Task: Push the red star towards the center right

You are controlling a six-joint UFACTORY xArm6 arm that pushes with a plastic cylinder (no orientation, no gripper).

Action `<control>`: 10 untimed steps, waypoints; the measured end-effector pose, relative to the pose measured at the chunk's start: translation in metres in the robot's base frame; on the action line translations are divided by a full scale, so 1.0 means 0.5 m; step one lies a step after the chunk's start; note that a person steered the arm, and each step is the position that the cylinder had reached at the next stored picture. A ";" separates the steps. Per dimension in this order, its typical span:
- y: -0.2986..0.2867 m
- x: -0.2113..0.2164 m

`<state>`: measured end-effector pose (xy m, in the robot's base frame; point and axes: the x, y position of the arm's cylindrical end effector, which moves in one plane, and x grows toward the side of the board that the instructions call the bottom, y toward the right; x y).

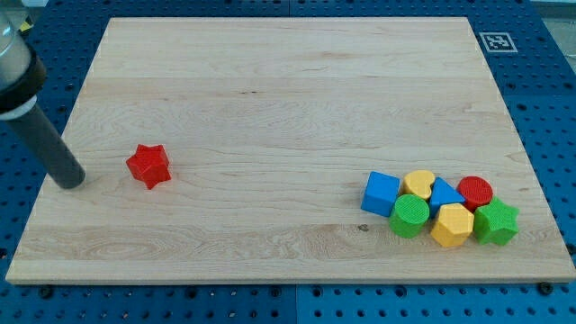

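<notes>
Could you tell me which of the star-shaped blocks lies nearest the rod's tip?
The red star, alone just right of my tip; the green star sits in the cluster at the view's bottom right.

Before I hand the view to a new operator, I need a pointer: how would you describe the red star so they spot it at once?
Start at the wooden board and go to its left side, far from the cluster of blocks at the lower right. The red star lies alone there, just right of my tip. The red cylinder in the cluster is round and packed among neighbours.

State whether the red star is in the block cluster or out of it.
Out: the red star sits alone at the view's left, beside my tip.
</notes>
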<state>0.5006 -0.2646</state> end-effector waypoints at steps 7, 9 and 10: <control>0.439 -0.135; 0.660 -0.283; 0.767 -0.293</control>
<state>0.3540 0.1187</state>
